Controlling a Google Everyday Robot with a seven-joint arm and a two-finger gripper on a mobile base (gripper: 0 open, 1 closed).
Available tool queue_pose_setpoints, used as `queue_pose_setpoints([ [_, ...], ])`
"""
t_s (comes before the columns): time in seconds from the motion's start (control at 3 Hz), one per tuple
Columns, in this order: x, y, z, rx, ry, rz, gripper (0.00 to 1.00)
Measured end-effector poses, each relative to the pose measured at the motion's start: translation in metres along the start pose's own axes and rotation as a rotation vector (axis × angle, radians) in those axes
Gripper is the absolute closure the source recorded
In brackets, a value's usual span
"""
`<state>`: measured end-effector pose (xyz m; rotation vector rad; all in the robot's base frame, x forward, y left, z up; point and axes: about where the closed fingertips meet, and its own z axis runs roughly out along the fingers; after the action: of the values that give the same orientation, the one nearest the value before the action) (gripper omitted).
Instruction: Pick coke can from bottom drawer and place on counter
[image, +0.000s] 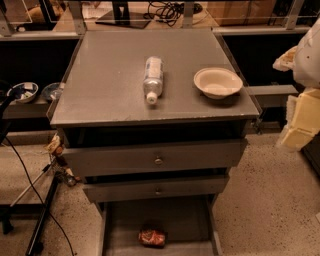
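The coke can (152, 237), red and dented, lies on its side on the grey floor of the bottom drawer (120, 225), which is pulled out at the foot of the cabinet. The counter (105, 85) is the broad grey cabinet top above. My gripper (299, 122) shows as a white and pale yellow shape at the right edge of the view. It is beside the counter's right side, well above and to the right of the can, and touches nothing that I can see.
A clear plastic bottle (153, 79) with a white cap lies mid-counter. A white bowl (218, 82) stands at the counter's right. Two knobbed drawers (158, 160) stick out partly above the bottom drawer. Cables and a stand (42, 220) are on the floor at left.
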<state>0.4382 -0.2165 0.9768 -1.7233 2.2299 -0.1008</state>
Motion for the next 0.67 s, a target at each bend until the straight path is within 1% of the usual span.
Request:
queue_pose_setpoints([
  [0.33, 0.0, 0.001, 0.0, 0.007, 0.001, -0.002, 0.0],
  [0.67, 0.001, 0.008, 0.015, 0.005, -0.002, 0.003, 0.0],
])
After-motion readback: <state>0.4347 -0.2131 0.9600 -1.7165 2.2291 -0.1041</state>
